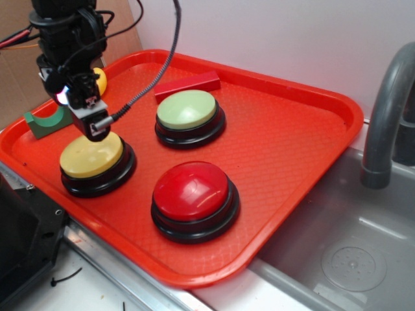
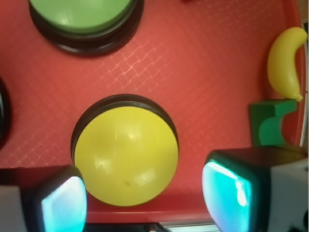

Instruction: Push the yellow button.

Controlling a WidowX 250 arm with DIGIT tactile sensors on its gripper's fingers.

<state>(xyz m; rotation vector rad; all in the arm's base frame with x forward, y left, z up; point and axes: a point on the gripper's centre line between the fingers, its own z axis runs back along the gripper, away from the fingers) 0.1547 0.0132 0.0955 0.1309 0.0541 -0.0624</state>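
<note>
The yellow button (image 1: 91,155) has a pale yellow dome on a black ring and sits at the front left of the red tray (image 1: 292,136). In the wrist view the yellow button (image 2: 126,154) fills the lower middle, just ahead of the jaws. My gripper (image 1: 97,126) hangs right above the button's far edge; whether it touches the dome I cannot tell. The gripper (image 2: 145,195) is open, its two cyan-padded fingers (image 2: 224,191) spread wide with nothing gripped between them.
A green-topped button (image 1: 187,109) stands behind the yellow one and a red-topped button (image 1: 193,191) to its right. A red block (image 1: 188,84), a green arch block (image 2: 270,124) and a toy banana (image 2: 286,63) lie along the tray's far side. A sink (image 1: 350,259) and faucet (image 1: 386,110) are at the right.
</note>
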